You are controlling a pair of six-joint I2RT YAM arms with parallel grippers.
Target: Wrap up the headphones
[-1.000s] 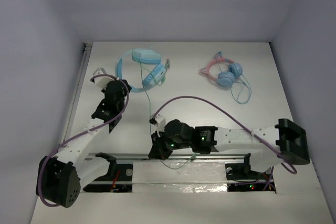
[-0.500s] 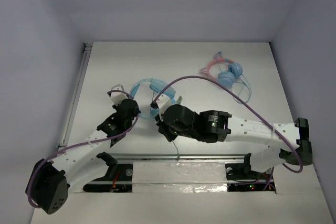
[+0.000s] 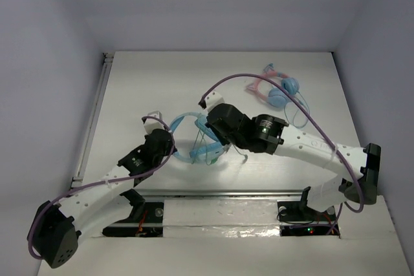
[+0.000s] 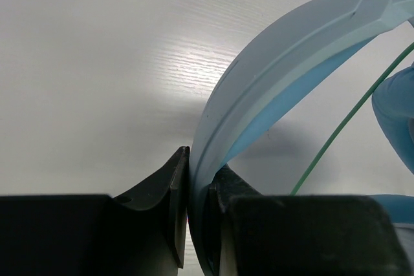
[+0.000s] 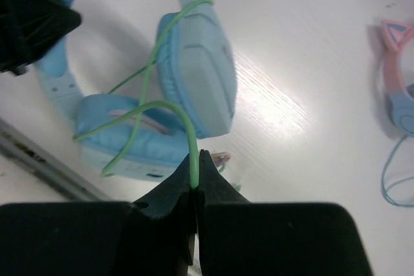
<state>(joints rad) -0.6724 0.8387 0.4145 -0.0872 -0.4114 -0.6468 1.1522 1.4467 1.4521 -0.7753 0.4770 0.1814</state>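
The headphones are held up over the white table (image 3: 129,82) near its front edge, with the left gripper (image 4: 194,182) shut tight on the headband (image 4: 272,63), the right gripper (image 5: 197,166) pinching the cable (image 5: 169,106), one loop over a cup (image 5: 200,75) and more left to wind.

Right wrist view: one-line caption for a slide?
Right pincer pinches the green cable draped across the light-blue headphones; a smaller pink pair lies at the frame's edge.
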